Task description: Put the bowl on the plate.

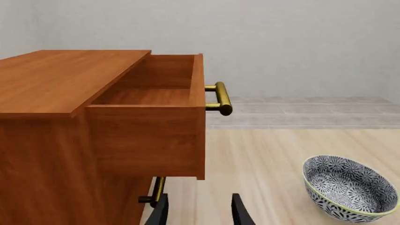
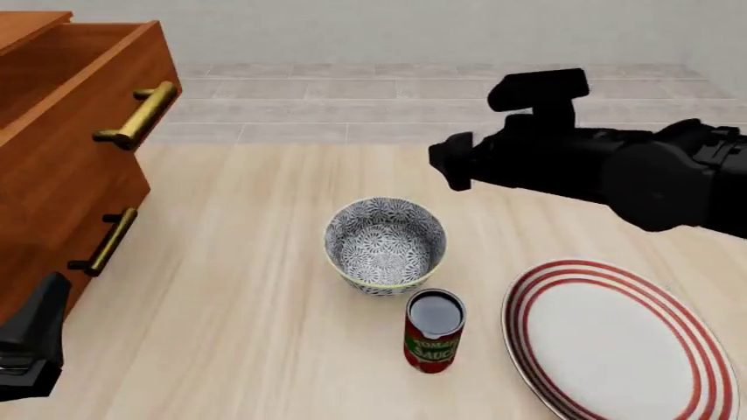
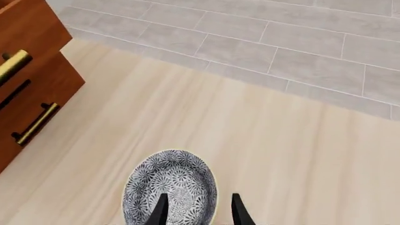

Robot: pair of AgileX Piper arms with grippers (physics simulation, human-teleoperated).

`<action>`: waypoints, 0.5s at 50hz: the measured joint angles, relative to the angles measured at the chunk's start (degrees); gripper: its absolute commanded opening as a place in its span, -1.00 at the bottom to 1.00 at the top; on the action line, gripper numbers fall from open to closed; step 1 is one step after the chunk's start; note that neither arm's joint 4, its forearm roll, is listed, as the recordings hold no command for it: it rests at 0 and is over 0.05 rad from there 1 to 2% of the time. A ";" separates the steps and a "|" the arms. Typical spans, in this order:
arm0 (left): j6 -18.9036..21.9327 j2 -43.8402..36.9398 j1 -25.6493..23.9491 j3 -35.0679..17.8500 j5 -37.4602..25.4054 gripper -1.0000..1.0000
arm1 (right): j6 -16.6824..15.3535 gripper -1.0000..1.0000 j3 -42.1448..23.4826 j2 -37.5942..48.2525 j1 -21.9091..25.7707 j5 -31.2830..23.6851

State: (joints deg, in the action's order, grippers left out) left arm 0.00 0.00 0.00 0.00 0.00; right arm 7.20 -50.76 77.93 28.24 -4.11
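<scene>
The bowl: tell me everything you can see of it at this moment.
The bowl is deep and round, covered inside and out with a dense dark grey-and-white floral pattern, with a pale yellowish rim; it looks like glazed ceramic. It stands upright and empty on the light wooden table, near the middle in the front view. The can stands close in front of it, the plate to its right, apart from it. Nothing grips it: the right gripper hovers open above it, and the left gripper is well off to its side.
</scene>
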 measured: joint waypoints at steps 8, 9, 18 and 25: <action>0.00 0.00 0.00 0.00 0.00 1.00 | 1.15 1.00 -1.20 3.33 -0.42 -0.88; 0.00 0.00 0.00 0.00 0.00 1.00 | 1.28 1.00 -1.28 3.72 -0.47 -0.94; 0.00 0.00 0.00 0.00 0.00 1.00 | 2.08 1.00 -1.74 6.85 -1.16 -1.12; 0.00 0.00 0.00 0.00 0.00 1.00 | 2.45 1.00 -1.82 8.54 -1.64 -1.14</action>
State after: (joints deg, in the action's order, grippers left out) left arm 0.00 0.00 0.00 0.00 0.00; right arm 9.66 -52.57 86.47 26.60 -5.24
